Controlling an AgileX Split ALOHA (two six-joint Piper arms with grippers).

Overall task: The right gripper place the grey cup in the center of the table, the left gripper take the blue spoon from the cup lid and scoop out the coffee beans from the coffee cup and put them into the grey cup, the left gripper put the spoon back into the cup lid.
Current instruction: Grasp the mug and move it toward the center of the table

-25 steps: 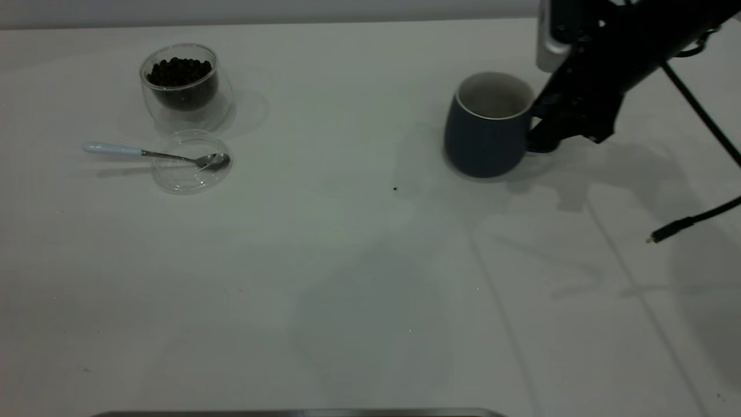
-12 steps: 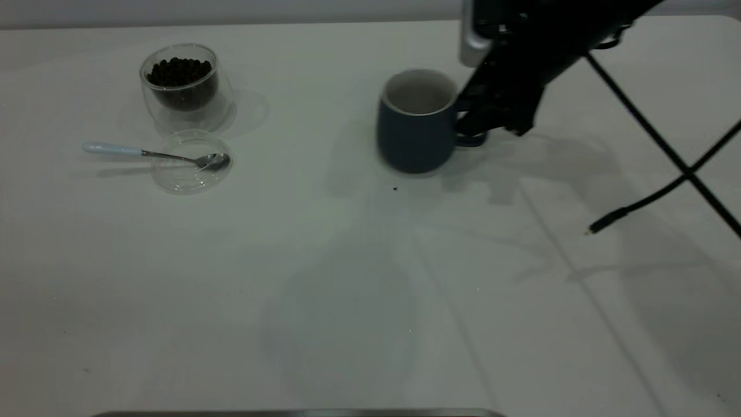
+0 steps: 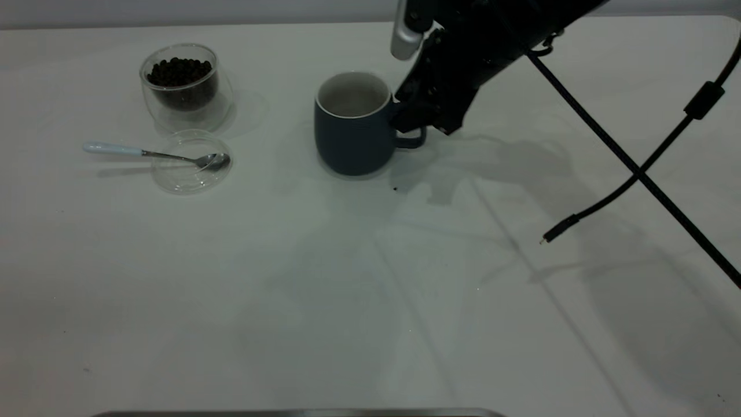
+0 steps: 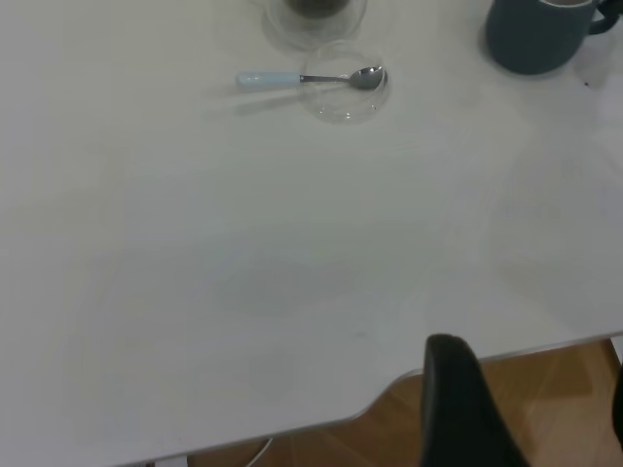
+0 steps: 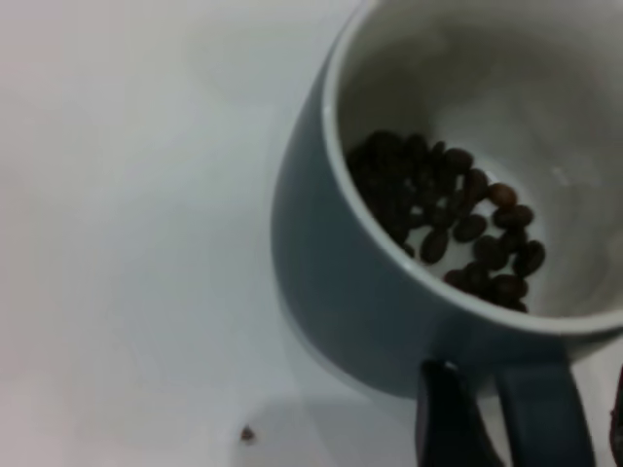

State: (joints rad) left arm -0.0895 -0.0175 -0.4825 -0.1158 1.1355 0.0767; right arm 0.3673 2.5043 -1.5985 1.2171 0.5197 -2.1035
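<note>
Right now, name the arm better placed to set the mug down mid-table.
Right: the right gripper already grips the grey cup by its handle near the table centre; the left gripper hangs far off.

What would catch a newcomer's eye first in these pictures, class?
The right gripper grips the handle of the grey cup near the table's middle; the cup already holds some coffee beans. At far left, the blue spoon lies across the cup lid before the coffee cup.
</note>
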